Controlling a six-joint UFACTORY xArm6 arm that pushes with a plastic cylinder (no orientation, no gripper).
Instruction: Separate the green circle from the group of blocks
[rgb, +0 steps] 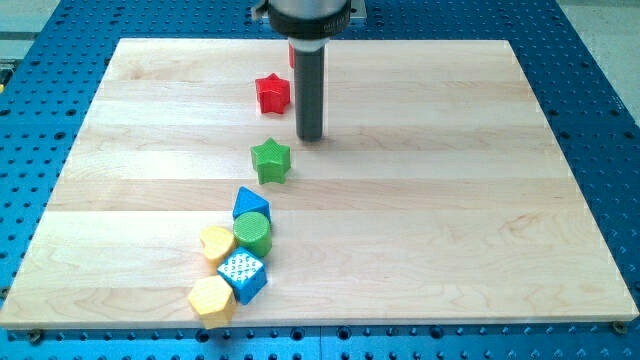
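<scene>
The green circle (254, 234) sits in a tight group at the view's lower left. It touches a blue triangle-like block (250, 204) above it, a yellow heart (215, 243) at its left and a blue cube (243, 275) below it. A yellow hexagon (211, 300) lies at the group's bottom. My tip (310, 137) stands on the board well above the group, up and to the right of a green star (270, 160) and right of a red star (272, 93).
A small red block (291, 55) shows partly behind the rod near the board's top edge. The wooden board (450, 200) lies on a blue perforated table (600, 100).
</scene>
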